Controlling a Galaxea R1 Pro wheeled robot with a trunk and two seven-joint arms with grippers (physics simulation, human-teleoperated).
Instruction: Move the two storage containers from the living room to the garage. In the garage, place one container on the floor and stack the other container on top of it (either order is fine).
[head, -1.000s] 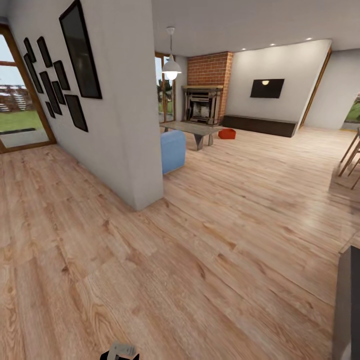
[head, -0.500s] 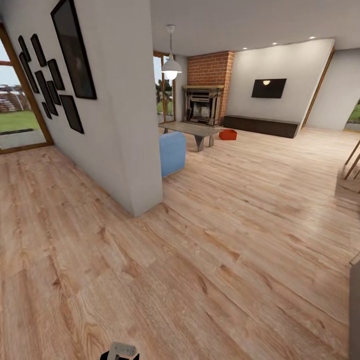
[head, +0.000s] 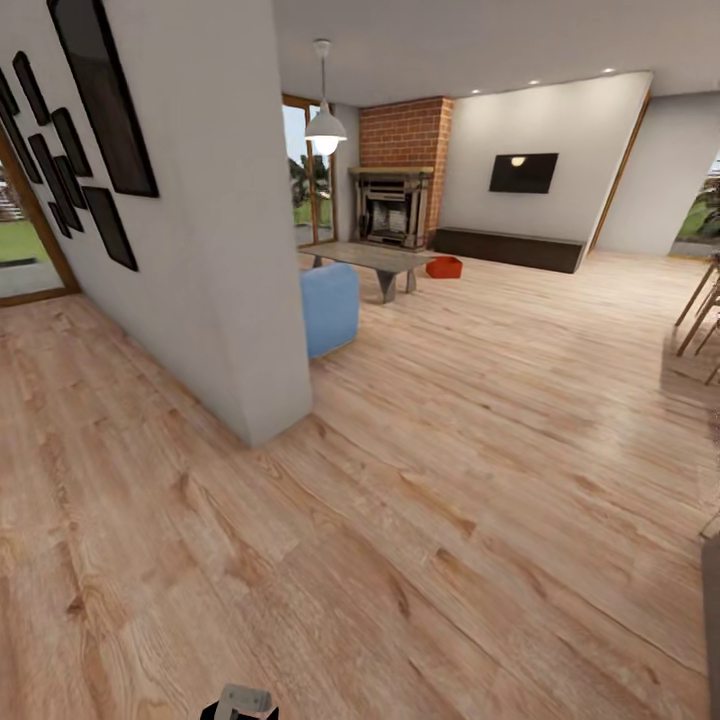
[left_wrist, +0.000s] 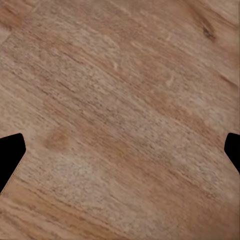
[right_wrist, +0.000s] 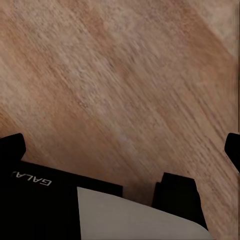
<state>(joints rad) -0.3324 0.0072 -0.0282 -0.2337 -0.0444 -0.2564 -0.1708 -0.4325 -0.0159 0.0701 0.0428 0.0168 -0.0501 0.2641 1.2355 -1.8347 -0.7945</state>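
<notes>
One orange-red storage container (head: 444, 267) sits on the light wood floor far ahead in the living room, beside the low coffee table (head: 375, 259) and before the brick fireplace (head: 392, 205). It is small at this distance, and the second container is hidden or out of view. The garage is out of view. My left gripper (left_wrist: 120, 150) hangs open over bare planks, with its black fingertips (left_wrist: 10, 152) at the picture's edges. My right gripper (right_wrist: 122, 147) is open too, above the floor and part of my own black and grey body (right_wrist: 75, 205).
A white partition wall (head: 230, 250) with black frames juts in at the left, its corner close ahead. A blue seat (head: 330, 308) stands behind it. A black TV (head: 523, 172) and a long dark cabinet (head: 510, 248) line the far wall. Wooden chair legs (head: 700, 310) and a dark edge (head: 712, 620) are at the right.
The whole head view has shifted: the wall corner, fireplace and container sit further left and a little nearer, so the camera moved. Nothing in the room has moved.
</notes>
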